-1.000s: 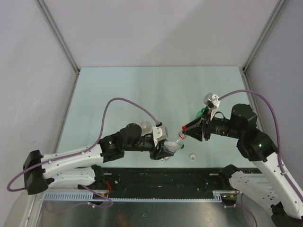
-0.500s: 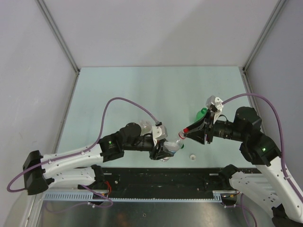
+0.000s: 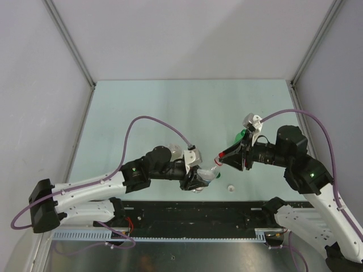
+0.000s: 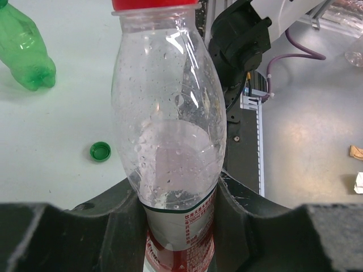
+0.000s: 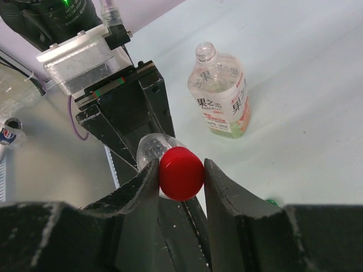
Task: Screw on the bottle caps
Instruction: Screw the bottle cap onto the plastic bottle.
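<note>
Red round plastic cap (image 5: pixel 181 173) sits on the neck of the small clear red-labelled bottle (image 4: pixel 170 130), above the table's (image 3: pixel 170 102) near edge, pinched by the right gripper (image 5: pixel 180 190); the left gripper (image 4: pixel 178 224) clamps the bottle. Keep the cap square and twist steadily.

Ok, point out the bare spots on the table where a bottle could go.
Free: the far half of the table, and its left side beyond the left arm. Crowded: near centre, where the clear bottle, red cap, green bottle and white cap cluster.

Green bottle (image 4: pixel 25 54) and orange-labelled bottle (image 5: pixel 221 93) sit on the pale table (image 5: pixel 312 85).
</note>
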